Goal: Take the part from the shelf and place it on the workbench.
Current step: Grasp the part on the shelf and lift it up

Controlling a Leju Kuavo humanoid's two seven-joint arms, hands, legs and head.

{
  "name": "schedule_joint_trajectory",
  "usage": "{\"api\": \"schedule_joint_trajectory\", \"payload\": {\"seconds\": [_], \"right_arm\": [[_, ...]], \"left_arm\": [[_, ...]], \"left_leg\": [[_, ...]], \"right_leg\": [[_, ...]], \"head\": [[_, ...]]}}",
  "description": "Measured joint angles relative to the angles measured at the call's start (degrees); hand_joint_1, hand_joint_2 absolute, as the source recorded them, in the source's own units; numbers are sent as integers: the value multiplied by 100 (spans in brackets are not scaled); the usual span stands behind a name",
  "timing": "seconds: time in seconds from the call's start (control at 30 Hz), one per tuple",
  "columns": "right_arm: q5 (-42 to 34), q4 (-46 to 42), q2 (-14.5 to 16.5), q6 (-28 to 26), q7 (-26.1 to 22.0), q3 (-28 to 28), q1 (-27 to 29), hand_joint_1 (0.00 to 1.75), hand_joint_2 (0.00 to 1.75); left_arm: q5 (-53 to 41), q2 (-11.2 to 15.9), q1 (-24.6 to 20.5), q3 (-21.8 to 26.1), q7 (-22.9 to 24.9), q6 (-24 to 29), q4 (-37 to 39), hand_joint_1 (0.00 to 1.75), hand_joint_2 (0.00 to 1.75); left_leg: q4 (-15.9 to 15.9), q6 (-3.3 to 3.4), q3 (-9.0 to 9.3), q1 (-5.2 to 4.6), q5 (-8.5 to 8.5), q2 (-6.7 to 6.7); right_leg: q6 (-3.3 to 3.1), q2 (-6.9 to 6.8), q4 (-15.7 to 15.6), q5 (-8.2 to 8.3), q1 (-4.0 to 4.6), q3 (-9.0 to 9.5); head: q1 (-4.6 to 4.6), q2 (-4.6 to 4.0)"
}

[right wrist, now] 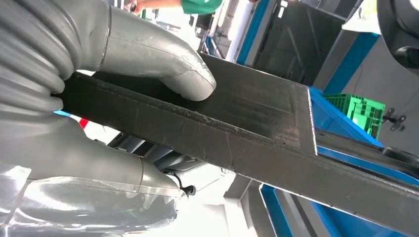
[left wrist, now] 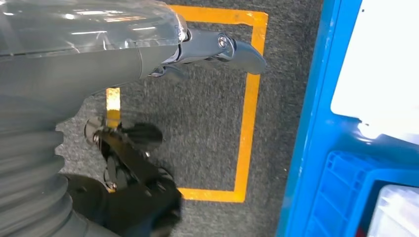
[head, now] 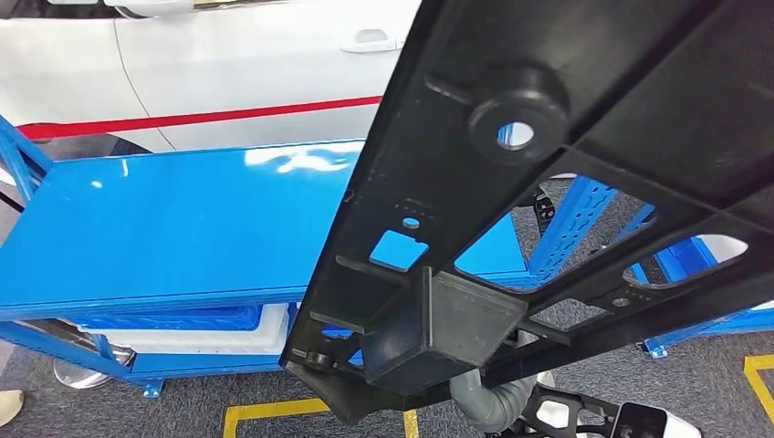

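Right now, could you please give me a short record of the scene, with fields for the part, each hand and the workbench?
part: large black plastic panel, tilted, carried above the workbench
right hand: grips the panel's edge, thumb pressed on its flat face
left hand: holds nothing, fingers apart, above grey floor with yellow tape
workbench: blue top, nothing set on the visible part
background: white car

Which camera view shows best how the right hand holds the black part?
The right wrist view: the right hand grips the black part, its thumb pressed on the flat face. The head view shows the part's ribbed underside; the left wrist view shows floor.
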Motion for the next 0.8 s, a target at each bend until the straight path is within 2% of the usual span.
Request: {"api": "schedule_joint_trajectory", "payload": {"seconds": [0.03,0.07,0.13,0.17,0.2,0.27,0.33,0.37,0.4,0.43,0.47,0.5,0.53,0.57,0.6,0.67,0.7,0.77,0.8], "right_arm": [[1,-1,0,1,1,1,2,171,175],[1,-4,1,4,1,3,1,171,175],[1,-11,1,11,1,7,-1,171,175],[1,-14,2,15,1,9,0,171,175],[1,-16,1,16,1,12,6,171,175],[-2,-19,1,17,1,16,24,171,175],[-13,-24,-1,20,-2,17,40,171,175],[-17,-25,-2,22,-4,18,45,171,175],[-20,-24,-3,24,-5,18,52,171,175],[-21,-23,-4,24,-5,19,60,171,175],[-21,-22,-6,25,-5,19,71,171,175],[-21,-21,-9,24,-5,19,81,171,175],[-21,-20,-12,24,-4,19,87,171,175],[-21,-20,-14,25,-4,19,90,171,175],[-21,-20,-15,25,-4,19,89,171,175],[-19,-21,-15,22,-4,22,85,171,175],[-17,-21,-16,18,-5,25,86,171,175],[-15,-21,-17,11,-5,30,92,171,175],[-14,-21,-19,9,-5,33,96,171,175]], "left_arm": [[0,1,3,0,1,1,0,0,175],[0,1,2,-1,1,2,0,0,175],[-1,10,-6,-1,0,3,-1,0,175],[-1,16,-9,-1,0,3,-1,0,175],[-1,23,-11,-2,0,4,-1,0,175],[-3,26,-18,-3,1,7,0,0,175],[-5,24,-32,-6,-1,11,0,0,175],[-5,22,-33,-8,-1,14,0,0,175],[-5,23,-28,-9,-1,14,0,0,175],[-5,23,-17,-10,-1,14,0,0,175],[-5,24,-7,-11,0,14,0,0,175],[-5,25,-2,-12,0,14,0,0,175],[-6,25,-1,-13,0,15,0,0,175],[-8,24,-5,-17,-1,15,0,0,175],[-12,23,-9,-23,-1,16,0,0,175],[-22,22,-16,-38,-5,16,0,0,175],[-30,22,-20,-44,-9,16,0,0,175],[-42,22,-31,-51,-16,16,0,0,175],[-48,22,-38,-56,-19,16,0,0,175]], "left_leg": [[-108,22,42,-2,133,-10],[-430,53,185,-5,347,-42],[-1224,129,530,-13,704,-236],[-1482,155,642,-21,784,-316],[-1600,171,689,-32,795,-368],[-1663,201,710,-37,822,-304],[-1759,262,732,-13,896,-199],[-1801,289,737,-2,928,-140],[-1814,307,732,-9,943,-78],[-1811,317,719,-16,946,-20],[-1805,317,706,-22,946,43],[-1798,317,696,-26,946,105],[-1789,313,690,-27,943,163],[-1777,306,688,-27,937,217],[-1757,291,688,-30,925,262],[-1709,240,678,-57,892,335],[-1692,213,674,-71,879,370],[-1690,157,677,-78,870,445],[-1672,121,676,-70,844,428]], "right_leg": [[-2,53,3,3,9,1],[-1,107,6,5,15,8],[20,206,14,18,19,8],[45,249,15,32,15,-4],[78,290,10,52,4,-23],[160,363,-18,98,-6,-49],[215,229,80,17,12,-107],[230,113,273,-117,21,-196],[239,-9,573,-302,18,-334],[252,-70,928,-487,11,-496],[266,-94,1239,-610,3,-632],[278,-108,1405,-641,-3,-693],[284,-126,1358,-565,-6,-644],[283,-163,1106,-411,-6,-487],[269,-251,716,-248,0,-262],[206,-432,95,-74,40,72],[169,-477,-38,-63,59,130],[104,-394,-66,-54,72,107],[74,-352,-81,-38,65,103]], "head": [[0,0],[1,0],[3,0],[2,0],[2,0],[1,0],[14,0],[24,0],[33,0],[39,0],[39,-1],[39,-1],[39,-1],[39,-1],[40,0],[38,0],[36,0],[34,0],[34,0]]}}
